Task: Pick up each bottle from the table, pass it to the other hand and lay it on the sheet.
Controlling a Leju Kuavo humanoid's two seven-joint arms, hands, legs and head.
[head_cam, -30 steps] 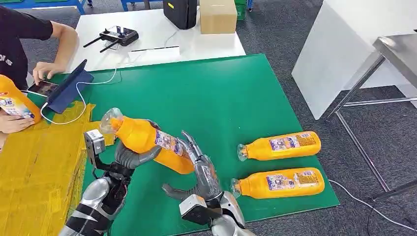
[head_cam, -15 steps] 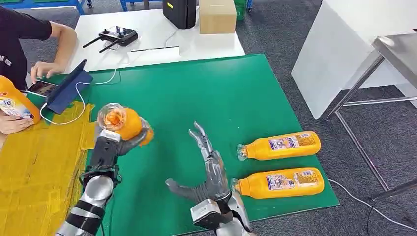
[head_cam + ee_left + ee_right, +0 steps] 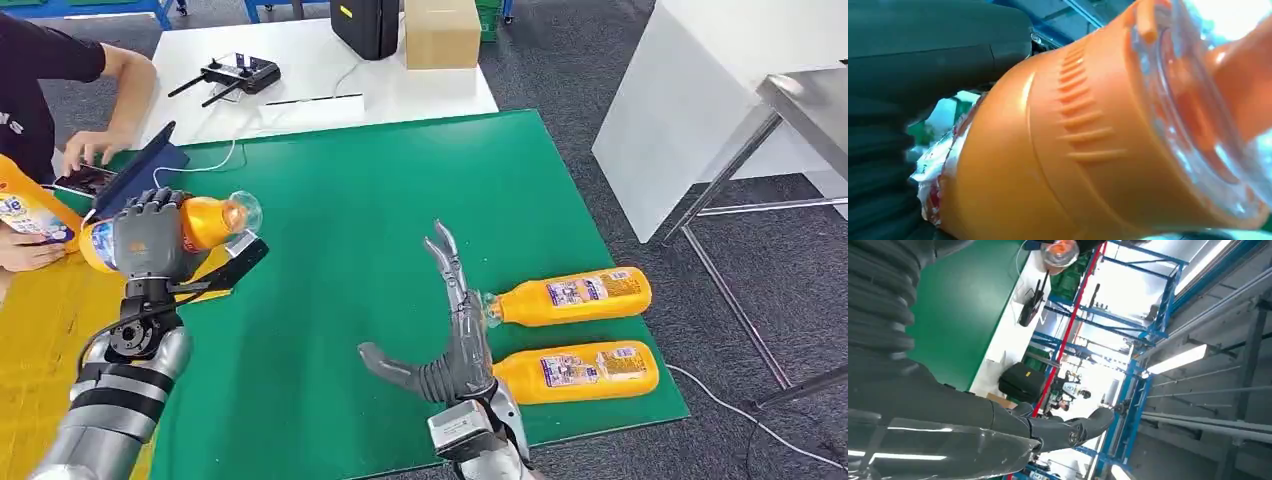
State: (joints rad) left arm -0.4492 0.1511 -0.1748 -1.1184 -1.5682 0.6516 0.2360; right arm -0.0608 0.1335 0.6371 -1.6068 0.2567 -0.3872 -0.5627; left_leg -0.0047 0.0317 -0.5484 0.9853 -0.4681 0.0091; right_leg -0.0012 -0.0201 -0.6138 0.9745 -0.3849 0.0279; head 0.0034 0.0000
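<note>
**Left hand holding the bottle above the sheet's edge, cap pointing right**

Head view is showing the left hand [image 3: 150, 243] in the left-middle of the frame, wrapping its fingers around the held bottle [image 3: 185, 228]. That bottle is lying roughly level, its long axis running left to right across the picture, its clear cap facing right toward the green mat [image 3: 400, 200] and its base pointing left over the yellow sheet [image 3: 60, 350]. Left wrist view is giving a close look at the orange shoulder and clear cap [image 3: 1198, 125], with dark fingers closing around the labelled body.

What the coming move is turning on, as I judge it: the sheet is lying directly below and to the left of the hand, so laying the bottle down should be calling for little more than lowering, with the axis already near level.

The right hand [image 3: 450, 340] is standing in the lower centre with fingers spread wide and holding nothing. Just to its right, two more bottles are lying on the mat, the upper bottle [image 3: 575, 295] and the lower bottle [image 3: 580, 372], both with caps pointing left toward that hand, which is far nearer to them than the left.

A person [image 3: 40, 70] is sitting at the upper left, working at a tablet [image 3: 140, 185] and holding another orange bottle [image 3: 30, 210]
</note>
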